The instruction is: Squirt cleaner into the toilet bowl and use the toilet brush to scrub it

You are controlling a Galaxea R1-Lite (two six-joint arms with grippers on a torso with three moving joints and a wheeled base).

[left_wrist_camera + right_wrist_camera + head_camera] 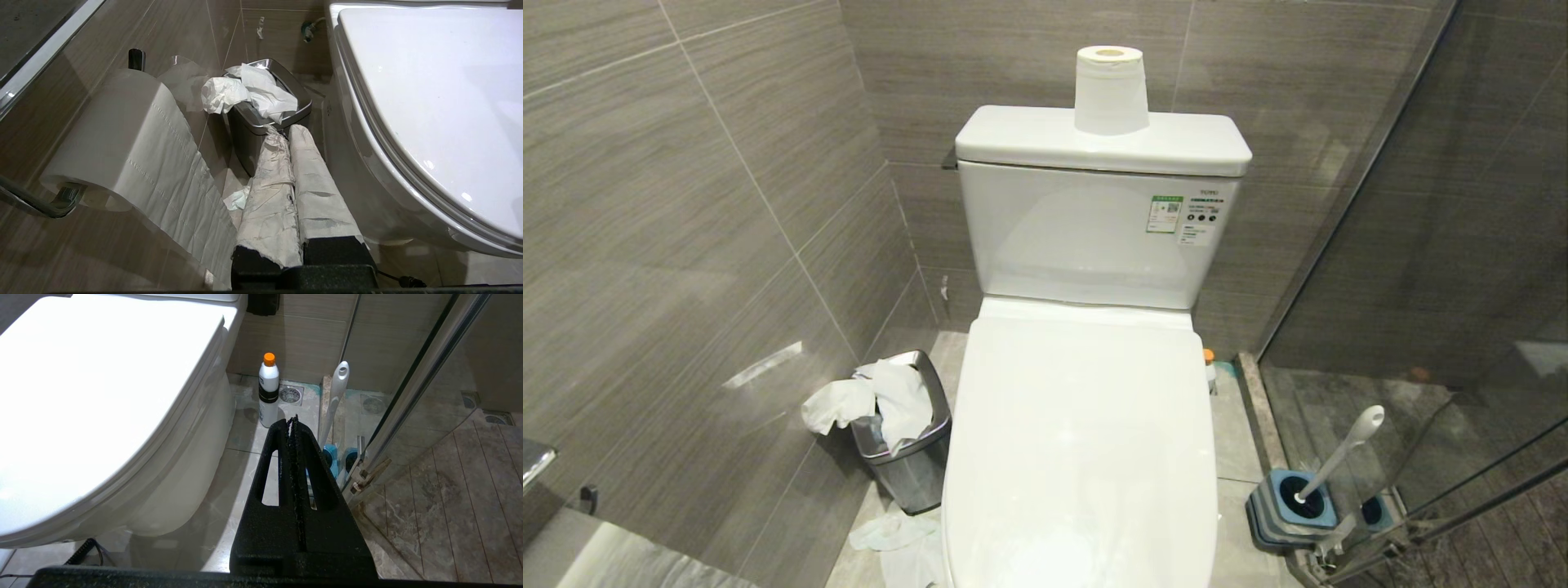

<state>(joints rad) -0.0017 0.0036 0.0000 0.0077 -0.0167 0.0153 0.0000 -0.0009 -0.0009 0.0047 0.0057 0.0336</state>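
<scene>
Standing tilted in its blue-grey holder (1290,506) beside the closed toilet bowl (1086,457), toilet brush (1343,453) looks light, stiff, slick — grip mid-handle; left gripper (288,132) and right gripper (294,422) both pinched together, empty.

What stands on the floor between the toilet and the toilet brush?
A white bottle with an orange cap stands on the tiles between the toilet and the toilet brush; the right wrist view shows it best.
</scene>
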